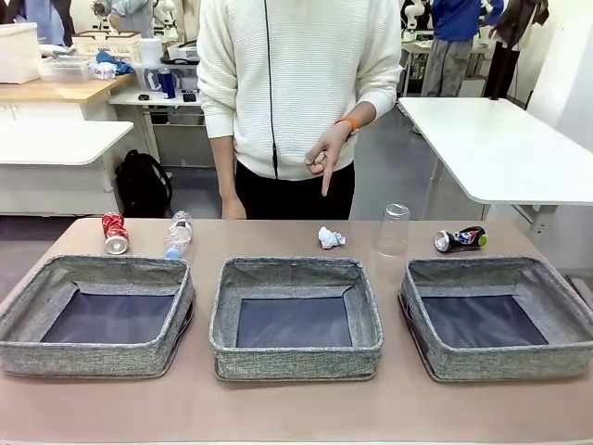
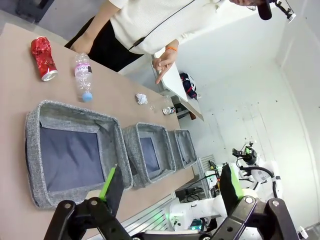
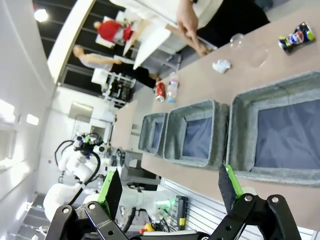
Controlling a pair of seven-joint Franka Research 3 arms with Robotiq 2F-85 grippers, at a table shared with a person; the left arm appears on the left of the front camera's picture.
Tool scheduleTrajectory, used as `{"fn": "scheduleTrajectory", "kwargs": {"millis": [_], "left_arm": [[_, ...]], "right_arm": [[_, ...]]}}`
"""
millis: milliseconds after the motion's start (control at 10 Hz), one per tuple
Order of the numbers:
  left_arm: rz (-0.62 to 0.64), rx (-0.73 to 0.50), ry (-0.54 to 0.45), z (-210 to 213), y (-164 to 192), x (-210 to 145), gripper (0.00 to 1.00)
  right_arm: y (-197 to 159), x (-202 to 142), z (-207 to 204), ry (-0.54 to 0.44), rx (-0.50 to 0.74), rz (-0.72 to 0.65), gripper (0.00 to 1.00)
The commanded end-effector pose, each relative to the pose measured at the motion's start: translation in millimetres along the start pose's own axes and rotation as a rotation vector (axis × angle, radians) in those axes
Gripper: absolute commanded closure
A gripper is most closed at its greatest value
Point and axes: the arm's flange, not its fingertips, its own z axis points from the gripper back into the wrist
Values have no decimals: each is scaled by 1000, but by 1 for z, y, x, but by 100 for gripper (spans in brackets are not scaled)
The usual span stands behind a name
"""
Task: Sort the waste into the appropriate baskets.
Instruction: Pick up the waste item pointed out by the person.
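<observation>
Three grey woven baskets sit in a row along the near side of the desk (image 1: 278,413), all with dark flat bottoms and nothing in them: the left basket (image 1: 93,357), the middle basket (image 1: 295,357) and the right basket (image 1: 500,363), each apart from its neighbour.

Behind them, near the far edge, the waste lies in a loose line. At the far left is the red crushed can (image 1: 115,233), on its side behind the left basket. Just beside it lies the clear plastic bottle (image 1: 178,234), also on its side, its blue cap pointing toward the baskets. The crumpled white paper ball (image 1: 331,238) rests behind the middle basket. To its right the clear plastic cup (image 1: 393,230) stands on the desk with its narrow end up. The dark multicoloured crushed can (image 1: 460,240) lies on its side behind the right basket.

Across the desk stands a person in a white sweater; one hand (image 1: 326,158), with an orange band at the wrist, points an index finger down above the paper ball.

The left claw (image 2: 171,175) hangs high above the desk's near edge by the left basket, released, fingers wide and grasping nothing. The right claw (image 3: 169,172) hangs above the near edge by the right basket, likewise spread wide with nothing between its green pads.
</observation>
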Motion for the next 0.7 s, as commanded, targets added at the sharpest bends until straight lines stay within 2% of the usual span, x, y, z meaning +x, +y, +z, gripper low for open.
{"fn": "scheduleTrajectory", "kwargs": {"millis": [0,100,200,300,500,600], "left_arm": [[-24,-19,-9,0,-1,3,0],[-24,-19,-9,0,-1,3,0],[-24,-19,-9,0,-1,3,0],[-24,-19,-9,0,-1,3,0],[-24,-19,-9,0,-1,3,0],[-24,-19,-9,0,-1,3,0]], "right_arm": [[0,0,0,0,0,0,0],[15,13,-22,-58,-198,-190,0],[51,40,-65,-59,-440,-219,0],[91,61,-113,26,-449,-93,0],[147,82,-241,204,-644,12,0],[157,74,-311,239,-812,65,0]]}}
